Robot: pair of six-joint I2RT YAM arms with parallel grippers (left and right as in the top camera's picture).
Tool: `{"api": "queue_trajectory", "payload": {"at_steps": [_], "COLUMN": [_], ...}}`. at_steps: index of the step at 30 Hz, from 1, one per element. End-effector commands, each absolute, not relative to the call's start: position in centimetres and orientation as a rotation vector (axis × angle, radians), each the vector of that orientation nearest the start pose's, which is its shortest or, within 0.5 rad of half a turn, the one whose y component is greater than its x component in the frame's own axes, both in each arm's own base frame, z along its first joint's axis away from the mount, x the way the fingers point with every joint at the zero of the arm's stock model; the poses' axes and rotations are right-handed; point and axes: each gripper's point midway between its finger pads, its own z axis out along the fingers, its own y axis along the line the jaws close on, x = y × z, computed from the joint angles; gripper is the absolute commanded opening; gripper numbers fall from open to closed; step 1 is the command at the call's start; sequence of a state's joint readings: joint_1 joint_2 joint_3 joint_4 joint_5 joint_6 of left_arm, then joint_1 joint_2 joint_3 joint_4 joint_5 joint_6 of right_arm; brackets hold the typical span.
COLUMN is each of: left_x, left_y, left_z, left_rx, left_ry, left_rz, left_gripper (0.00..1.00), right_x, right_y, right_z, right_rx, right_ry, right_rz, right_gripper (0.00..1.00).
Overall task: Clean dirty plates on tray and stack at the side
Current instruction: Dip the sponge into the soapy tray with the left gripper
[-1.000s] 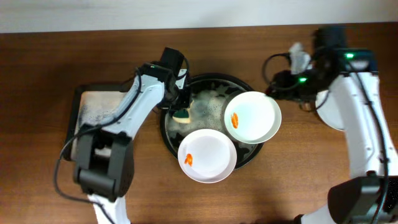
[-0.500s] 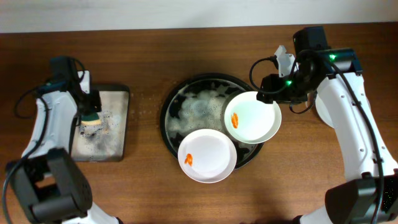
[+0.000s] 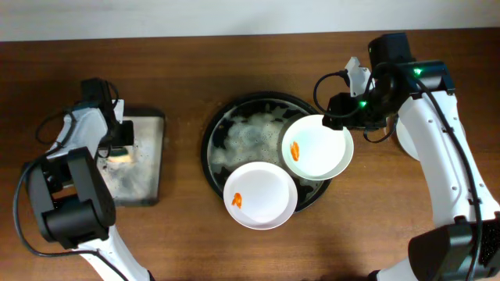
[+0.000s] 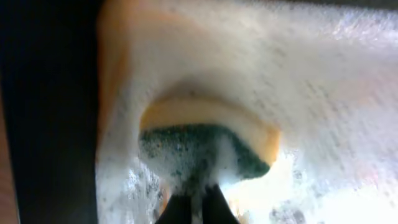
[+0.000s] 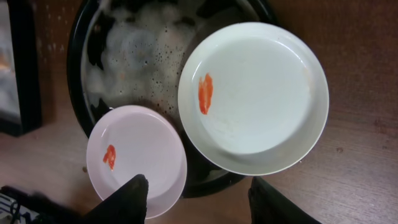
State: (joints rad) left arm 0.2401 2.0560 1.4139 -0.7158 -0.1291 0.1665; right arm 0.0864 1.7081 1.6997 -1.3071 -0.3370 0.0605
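The overhead camera is looking straight down on the whole table [image 3: 351, 234] from afar, while the right wrist camera is hovering above the tray [image 5: 78, 74] and two plates [image 5: 255, 99], sharing them with the overhead, and the left wrist camera is pressing close against the foamy sponge [image 4: 205, 146].

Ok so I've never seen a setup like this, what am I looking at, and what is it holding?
It is a robot with two arms at a wooden table. One picture looks down from above; the other two come from cameras on the wrists. In the middle sits a round black tray carrying soapy foam and two plates, a white plate and a larger pale plate, each with an orange smear. At the left, the left fingers seem to pinch a soapy sponge over a dark sponge tray. The right fingers hang open above the plates, holding nothing.
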Motion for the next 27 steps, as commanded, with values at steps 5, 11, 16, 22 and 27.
{"api": "queue_trajectory", "payload": {"at_steps": [5,11,16,22,27], "left_x": [42.2,40.7,40.0,40.8,40.8], "left_y": [9.5,9.5,9.5,13.0,13.2], "left_z": [5.5,-0.1,-2.5,0.5,0.9], "left_rx": [-0.127,-0.137,-0.144,-0.636,-0.714], "left_ry": [2.864,2.970,3.025,2.899,2.875], "left_rz": [0.012,0.016,0.010,0.109,0.057], "left_gripper": [0.00,0.00,0.00,0.00,0.01], "right_x": [35.4,35.4,35.4,35.4,35.4], "right_y": [8.8,8.8,8.8,8.8,8.8], "right_z": [20.3,20.3,20.3,20.3,20.3], "right_rx": [-0.067,-0.067,-0.067,-0.067,-0.068], "right_ry": [2.876,2.876,2.876,2.874,2.874], "right_rz": [0.506,0.506,0.507,0.507,0.506], "right_gripper": [0.54,0.54,0.54,0.54,0.54]}}
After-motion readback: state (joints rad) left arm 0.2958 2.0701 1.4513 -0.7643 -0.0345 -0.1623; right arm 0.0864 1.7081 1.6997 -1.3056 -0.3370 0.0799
